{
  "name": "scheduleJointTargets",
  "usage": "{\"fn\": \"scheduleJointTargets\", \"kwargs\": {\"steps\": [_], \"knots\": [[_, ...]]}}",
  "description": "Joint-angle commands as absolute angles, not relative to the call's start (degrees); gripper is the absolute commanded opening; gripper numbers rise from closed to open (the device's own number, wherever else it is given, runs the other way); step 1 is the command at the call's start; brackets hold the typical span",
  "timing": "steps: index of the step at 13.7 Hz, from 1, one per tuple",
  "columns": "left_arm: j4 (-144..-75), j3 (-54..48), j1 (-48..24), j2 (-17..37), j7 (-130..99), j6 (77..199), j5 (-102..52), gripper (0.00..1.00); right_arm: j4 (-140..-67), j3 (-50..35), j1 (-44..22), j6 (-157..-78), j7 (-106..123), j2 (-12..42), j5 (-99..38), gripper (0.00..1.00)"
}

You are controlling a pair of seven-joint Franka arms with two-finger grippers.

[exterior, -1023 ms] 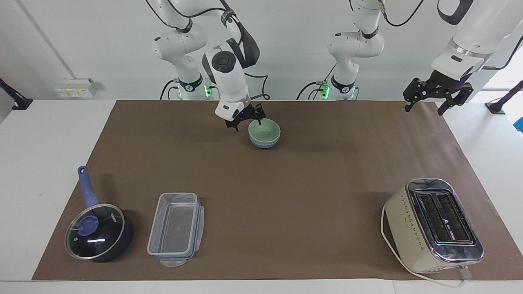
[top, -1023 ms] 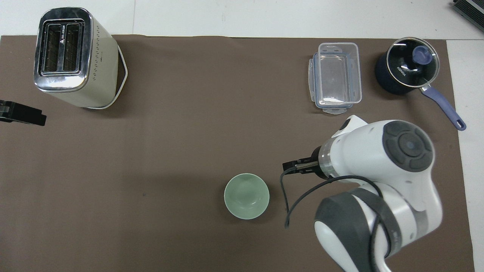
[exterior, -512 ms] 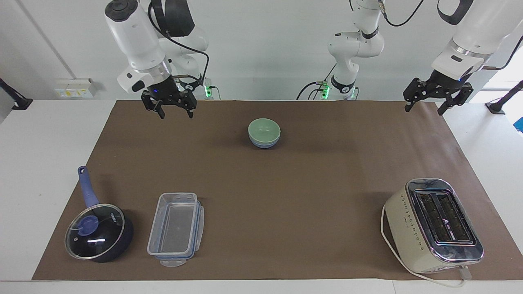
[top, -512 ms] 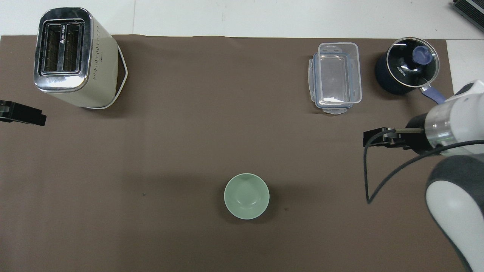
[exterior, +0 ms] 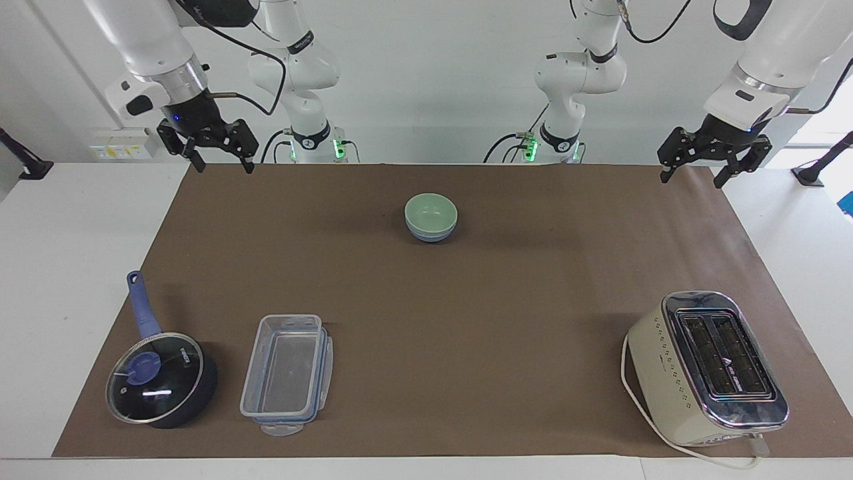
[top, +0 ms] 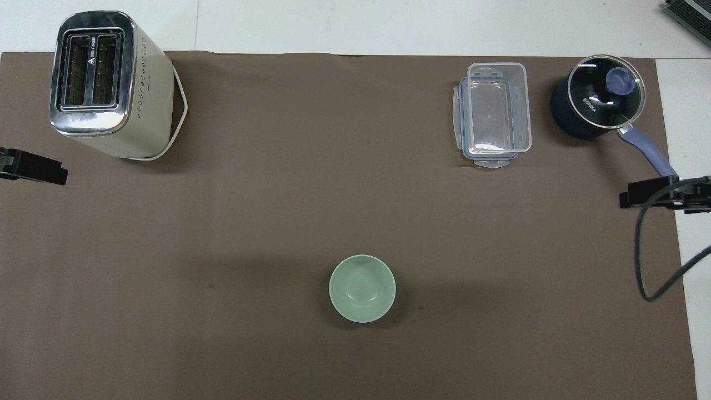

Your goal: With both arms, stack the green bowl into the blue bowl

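Green bowl (exterior: 430, 211) nested in blue bowl (exterior: 432, 233), mid-desk near robots. Left tool (exterior: 715, 169) and right tool (exterior: 210, 157) raised over mat's corners, fingers apart, holding nothing.

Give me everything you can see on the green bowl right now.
The green bowl is small, round, pale mint, smooth and plain, with a glossy ceramic look. It sits upright and empty, nested inside the blue bowl, whose periwinkle wall shows only below the green rim in the facing view. The stack rests on the brown mat, mid-table and nearer to the robots than the toaster. Neither tool touches it.
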State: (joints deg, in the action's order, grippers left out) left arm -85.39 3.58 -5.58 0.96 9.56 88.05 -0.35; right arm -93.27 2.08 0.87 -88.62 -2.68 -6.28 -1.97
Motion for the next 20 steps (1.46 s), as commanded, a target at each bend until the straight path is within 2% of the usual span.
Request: {"fn": "scheduleJointTargets", "kwargs": {"steps": [1, 20], "knots": [[-85.6, 3.5, -5.2, 0.4, 9.2, 87.5, -0.8, 1.00, -88.6, 0.7, 0.9, -85.9, -1.6, -5.0, 3.2, 1.00], [-86.7, 3.5, -5.2, -0.3, 9.2, 87.5, -0.8, 1.00, -90.5, 0.5, 0.4, -85.3, -1.4, -6.6, 2.5, 1.00]]}}
